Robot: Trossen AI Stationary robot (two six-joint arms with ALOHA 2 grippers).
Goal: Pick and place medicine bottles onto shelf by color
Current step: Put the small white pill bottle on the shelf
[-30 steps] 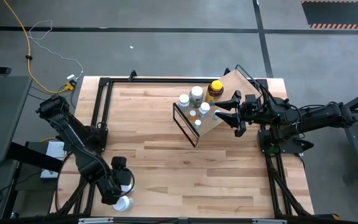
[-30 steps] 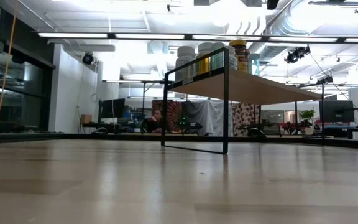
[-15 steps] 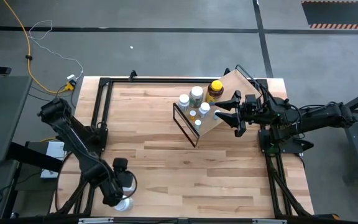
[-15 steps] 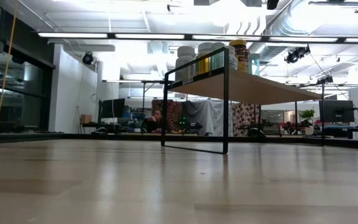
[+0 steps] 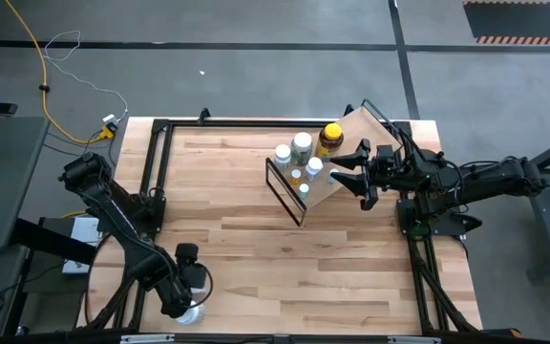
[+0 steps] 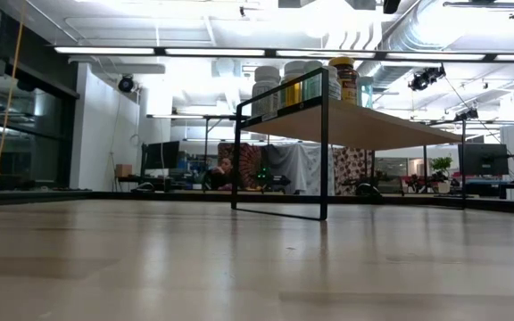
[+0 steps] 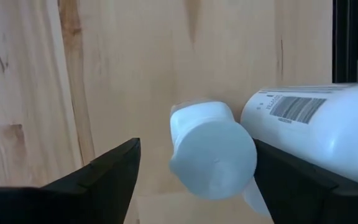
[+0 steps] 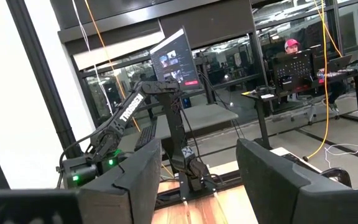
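Left gripper straddles a small white bottle, jaws wide.
Risk: the large white bottle, touching at 3 o'clock, gets nudged or pinched too. Right gripper, part-open and empty, waits by the shelf.

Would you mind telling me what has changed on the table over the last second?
The left tool has come down and slightly nearer the table's front edge, over the upright white bottle, its fingers either side of the cap; nothing is gripped yet. A second white bottle lies beside it. The right tool by the shelf and the bottles on it have not moved.
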